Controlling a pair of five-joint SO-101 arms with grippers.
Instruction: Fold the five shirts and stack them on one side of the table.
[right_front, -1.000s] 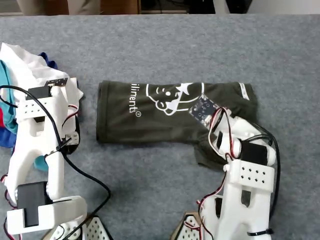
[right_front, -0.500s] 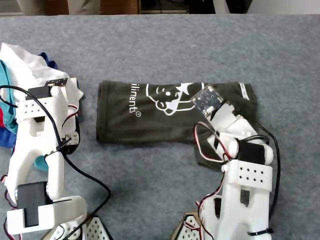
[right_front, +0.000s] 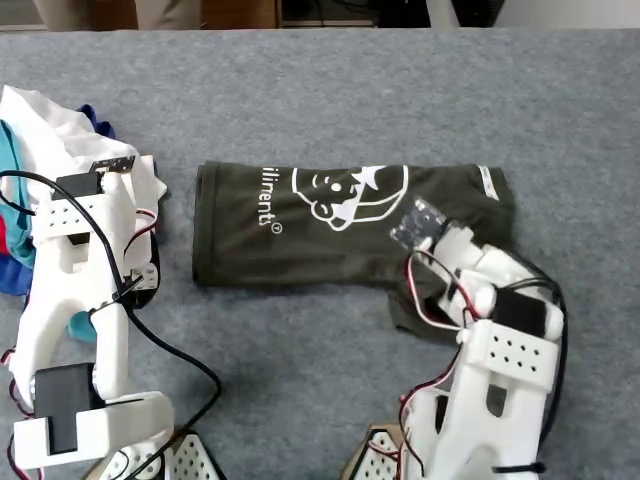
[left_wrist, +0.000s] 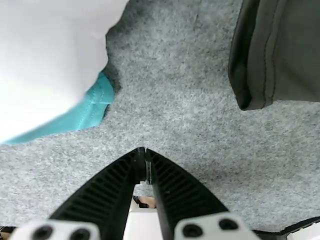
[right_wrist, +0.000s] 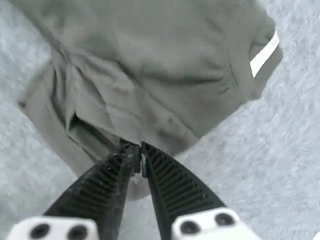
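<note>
A dark olive shirt (right_front: 300, 245) with a white graphic lies folded into a long band across the middle of the table. Its sleeve (right_front: 412, 315) sticks out toward the front. My right gripper (right_wrist: 138, 151) is shut, its tips pinching that sleeve's edge (right_wrist: 95, 132). My left gripper (left_wrist: 145, 156) is shut above bare grey table, between the olive shirt's corner (left_wrist: 260, 75) and a white shirt (left_wrist: 45, 60) lying over a teal one (left_wrist: 80, 117). The left arm (right_front: 85, 250) stands beside the pile.
A loose pile of shirts (right_front: 45, 140), white on top with teal, blue and red beneath, sits at the table's left edge. Grey carpet-like table (right_front: 400, 90) stretches open behind and to the right of the olive shirt. Black cables (right_front: 170, 355) run near the left arm.
The right arm's wrist shifted only slightly sideways and down near the sleeve. The shirt and the left arm have stayed put.
</note>
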